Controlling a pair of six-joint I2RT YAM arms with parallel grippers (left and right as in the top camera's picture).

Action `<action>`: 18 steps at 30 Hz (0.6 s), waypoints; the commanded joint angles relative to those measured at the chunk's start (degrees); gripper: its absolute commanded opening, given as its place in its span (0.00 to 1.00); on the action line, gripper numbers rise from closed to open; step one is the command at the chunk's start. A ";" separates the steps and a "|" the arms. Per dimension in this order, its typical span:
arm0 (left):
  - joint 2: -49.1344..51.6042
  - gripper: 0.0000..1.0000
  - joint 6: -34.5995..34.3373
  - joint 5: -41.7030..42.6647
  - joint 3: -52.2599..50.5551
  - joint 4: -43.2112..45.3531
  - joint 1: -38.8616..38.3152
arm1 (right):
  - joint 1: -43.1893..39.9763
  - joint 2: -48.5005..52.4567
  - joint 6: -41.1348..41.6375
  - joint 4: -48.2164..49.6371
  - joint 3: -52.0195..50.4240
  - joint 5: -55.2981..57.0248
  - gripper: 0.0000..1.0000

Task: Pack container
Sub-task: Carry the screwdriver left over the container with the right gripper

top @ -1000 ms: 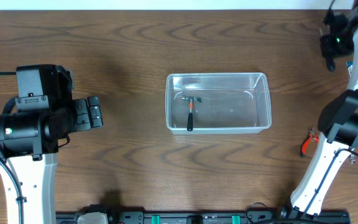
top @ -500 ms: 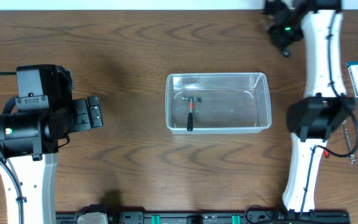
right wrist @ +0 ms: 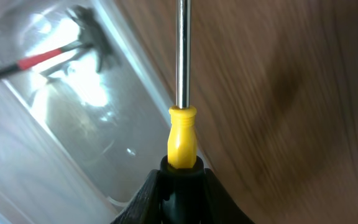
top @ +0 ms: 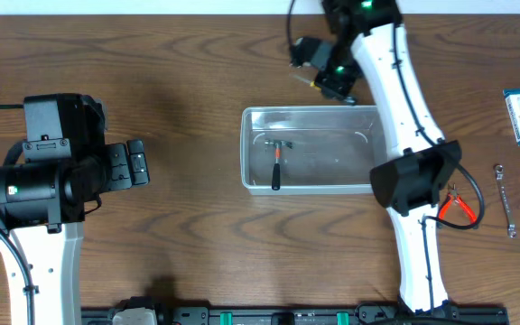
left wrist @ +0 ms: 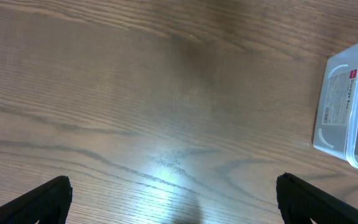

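the container [top: 314, 189] lies mid-frame on the surface [top: 179, 72], long axis left to right, a hammer [top: 276, 164] inside. the right tool [top: 321, 70], clenched on a screwdriver [right wrist: 181, 140], is held just past its upper rim, far nearer than the left tool [top: 138, 162], which is spread apart.

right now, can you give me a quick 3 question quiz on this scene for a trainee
1. What lies inside the tub? A) hammer B) pliers C) box
2. True or false: the left gripper holds a tool.
3. Fill in: the right gripper is shut on a yellow-handled ____.
Key: 1 A; 2 false, it is open and empty; 3 screwdriver.
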 commanded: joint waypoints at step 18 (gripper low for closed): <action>0.31 0.98 -0.55 -0.46 0.20 -0.15 0.28 | 6.03 -0.81 6.14 -0.26 -2.93 -1.14 0.08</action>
